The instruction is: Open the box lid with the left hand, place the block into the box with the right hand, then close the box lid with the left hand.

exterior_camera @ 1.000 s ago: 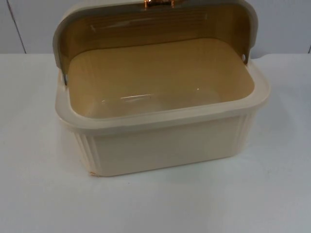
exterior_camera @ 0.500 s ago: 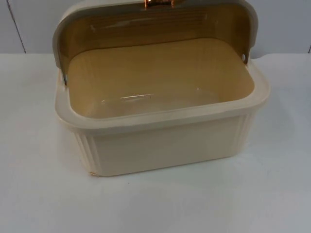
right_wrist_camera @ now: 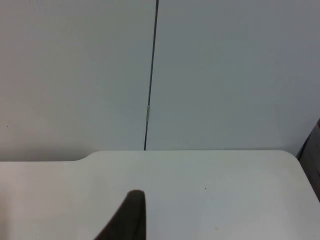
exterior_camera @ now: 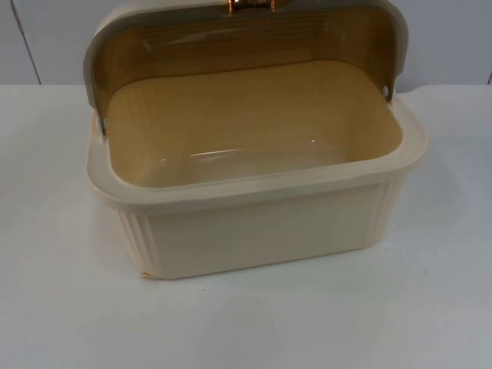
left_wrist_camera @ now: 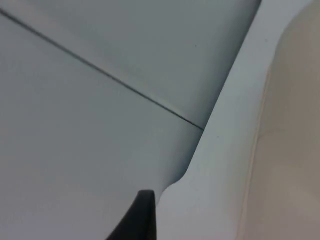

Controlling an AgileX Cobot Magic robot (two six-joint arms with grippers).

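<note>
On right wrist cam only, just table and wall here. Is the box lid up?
Observer: Yes. The top view has the lid swung up and back behind the box.
Operator: Anything inside? My right gripper is over the table, facing the wall.
Observer: The box floor is plain yellow plastic, with no block on it.
Operator: Left gripper?
Observer: The left wrist view puts the left gripper by the table's back edge at the wall, with a cream surface, likely the box, alongside.
</note>
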